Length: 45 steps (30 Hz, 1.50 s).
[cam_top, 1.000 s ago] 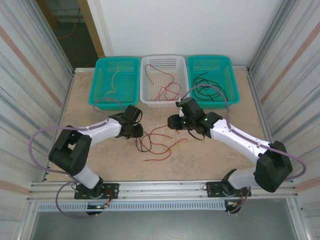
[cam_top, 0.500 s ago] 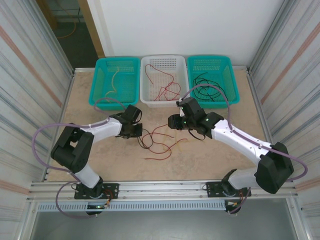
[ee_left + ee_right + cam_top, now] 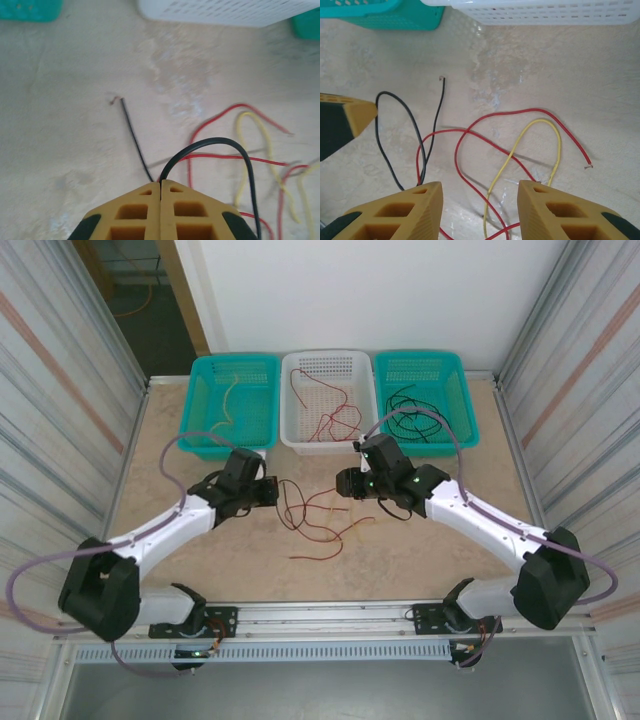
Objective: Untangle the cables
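A loose tangle of red, black and pale yellow cables [image 3: 315, 520] lies on the table between my two grippers. My left gripper [image 3: 272, 490] is shut on the black cable [image 3: 220, 144], which arches out of the closed tips [image 3: 160, 183] and down to the right; its free end [image 3: 121, 101] rests on the table. My right gripper [image 3: 345, 483] hangs open [image 3: 480, 189] just over the tangle, above a red cable [image 3: 470, 132] and a yellow cable [image 3: 520, 140], touching neither. The left gripper's tip [image 3: 350, 117] appears at the left of the right wrist view, with the black cable [image 3: 410, 115] beside it.
Three baskets stand at the back: a teal one [image 3: 192, 410] with a pale yellow cable, a white one [image 3: 288, 410] with red cables, and a teal one [image 3: 468, 410] with black cables. Metal walls close in both sides.
My left gripper has shut on the black cable and risen, and its arm has swung low. The right gripper has stayed put.
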Available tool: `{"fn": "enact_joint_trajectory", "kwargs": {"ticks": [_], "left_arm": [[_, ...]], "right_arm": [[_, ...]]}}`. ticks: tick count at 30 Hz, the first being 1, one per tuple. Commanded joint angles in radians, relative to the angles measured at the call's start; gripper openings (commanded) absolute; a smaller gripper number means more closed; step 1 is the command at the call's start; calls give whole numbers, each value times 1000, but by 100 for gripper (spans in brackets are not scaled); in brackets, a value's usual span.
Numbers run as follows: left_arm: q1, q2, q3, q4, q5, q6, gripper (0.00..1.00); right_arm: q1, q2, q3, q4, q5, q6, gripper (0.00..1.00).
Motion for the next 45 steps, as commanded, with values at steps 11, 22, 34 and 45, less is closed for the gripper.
{"fn": "enact_joint_trajectory", "kwargs": {"ticks": [11, 22, 34, 45], "left_arm": [[17, -215, 58, 146, 227, -82, 0], [38, -242, 94, 174, 324, -146, 0], [38, -219, 143, 105, 455, -59, 0], [38, -212, 150, 32, 488, 13, 0]], "right_arm": [[7, -125, 69, 79, -182, 16, 52], [12, -134, 77, 97, -280, -16, 59], [68, -33, 183, 43, -267, -68, 53], [70, -11, 234, 0, -234, -89, 0]]}}
